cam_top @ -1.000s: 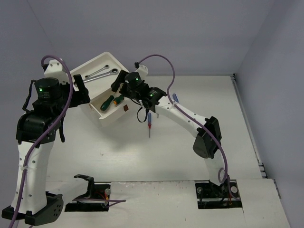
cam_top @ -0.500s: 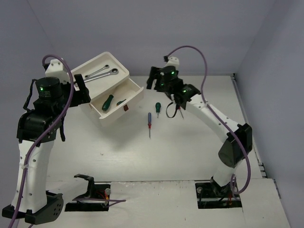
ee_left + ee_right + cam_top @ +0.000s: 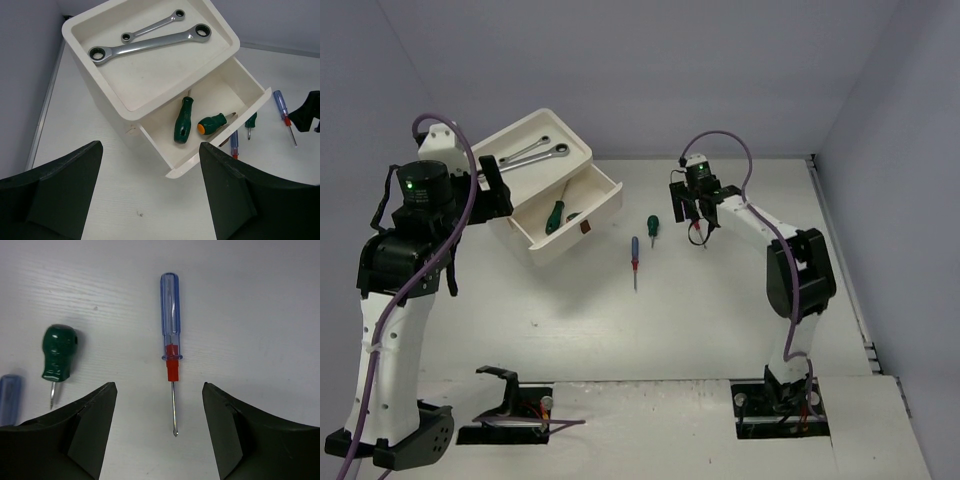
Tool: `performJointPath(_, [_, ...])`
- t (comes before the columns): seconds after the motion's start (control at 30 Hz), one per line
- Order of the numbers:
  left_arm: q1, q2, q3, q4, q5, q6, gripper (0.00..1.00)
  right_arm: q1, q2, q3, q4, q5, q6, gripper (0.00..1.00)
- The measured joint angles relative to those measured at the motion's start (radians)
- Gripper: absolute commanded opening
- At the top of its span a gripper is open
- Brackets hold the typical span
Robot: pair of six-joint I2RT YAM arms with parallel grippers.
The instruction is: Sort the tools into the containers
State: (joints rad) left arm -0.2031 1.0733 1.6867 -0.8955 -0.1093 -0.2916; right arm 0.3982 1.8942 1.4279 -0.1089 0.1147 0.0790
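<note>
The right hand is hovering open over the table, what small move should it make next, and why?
Probably lower straight down and close on the blue-handled screwdriver: it lies flat on the table, untouched, between the open fingers of the right hand.

Lab: white table (image 3: 620, 325), plain grey walls (image 3: 670, 70)
</note>
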Motion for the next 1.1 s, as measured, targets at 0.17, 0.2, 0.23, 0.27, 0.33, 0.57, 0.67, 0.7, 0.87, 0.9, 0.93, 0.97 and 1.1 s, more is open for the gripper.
performJointPath(0.17, [0.0,-0.001,-0.01,0.001,0.0,-0.006,0.75,-0.007,0.14,0.027,-0.007,0.0,-0.026,0.57])
performJointPath(0.2, [0.0,-0.001,-0.015,0.0,0.0,-0.009,0.75,-0.011,0.168,0.043,-0.008,0.001,-0.029,0.56])
performJointPath(0.23, [0.0,-0.001,-0.018,0.0,0.0,-0.01,0.75,-0.014,0.194,0.062,-0.004,0.001,-0.03,0.55])
performJointPath(0.27, [0.0,-0.001,-0.02,0.0,0.0,-0.012,0.75,-0.018,0.221,0.081,0.0,0.0,-0.031,0.54])
performJointPath(0.33, [0.0,-0.002,-0.025,0.0,-0.004,-0.012,0.75,-0.025,0.258,0.115,0.006,-0.001,-0.03,0.52])
performJointPath(0.57, [0.0,-0.006,-0.031,0.0,-0.026,-0.012,0.75,-0.064,0.344,0.222,0.044,-0.029,-0.027,0.34])
performJointPath(0.67, [0.0,-0.008,-0.031,0.0,-0.031,-0.012,0.75,-0.074,0.362,0.242,0.053,-0.044,-0.025,0.14])
performJointPath(0.7, [0.0,-0.008,-0.031,0.0,-0.032,-0.012,0.75,-0.077,0.366,0.247,0.056,-0.049,-0.026,0.07])
performJointPath(0.87, [0.0,-0.007,-0.03,0.0,-0.037,-0.012,0.75,-0.079,0.367,0.248,0.06,-0.052,-0.018,0.0])
performJointPath(0.9, [0.0,-0.007,-0.03,0.0,-0.037,-0.012,0.75,-0.079,0.366,0.248,0.06,-0.052,-0.013,0.0])
performJointPath(0.93, [0.0,-0.006,-0.03,0.0,-0.038,-0.012,0.75,-0.079,0.366,0.248,0.06,-0.052,-0.007,0.0])
performJointPath(0.97, [0.0,-0.004,-0.03,0.0,-0.038,-0.012,0.75,-0.08,0.359,0.242,0.06,-0.053,0.005,0.0])
performJointPath(1.1, [0.0,0.008,-0.028,0.0,-0.037,-0.012,0.75,-0.077,0.261,0.186,0.011,-0.054,0.092,0.0])
